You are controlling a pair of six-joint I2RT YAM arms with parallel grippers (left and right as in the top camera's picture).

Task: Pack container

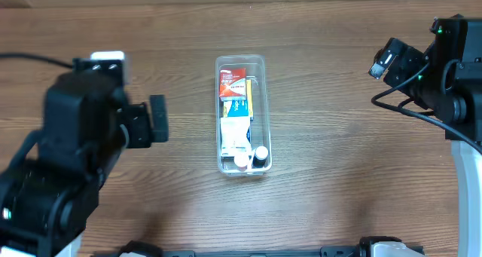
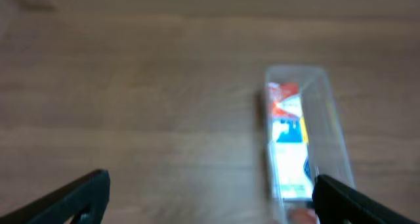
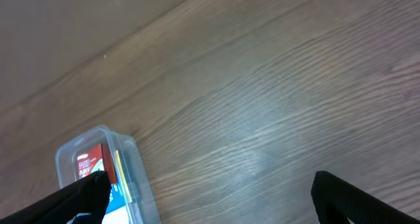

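The container [image 1: 241,61], a long clear plastic bin, lies in the middle of the wooden table. It holds a red-and-white box, a blue-and-white box and two small white-capped bottles [image 1: 251,157] at its near end. It also shows in the left wrist view [image 2: 326,112] and in the right wrist view [image 3: 98,140]. My left gripper [image 2: 210,199] is open and empty, raised to the left of the container. My right gripper [image 3: 210,198] is open and empty, up at the far right, well apart from the container.
The bare wooden table [image 1: 339,189] surrounds the container. The right arm's black cable [image 1: 410,110] hangs at the right. The right arm's white forearm shows at the right edge.
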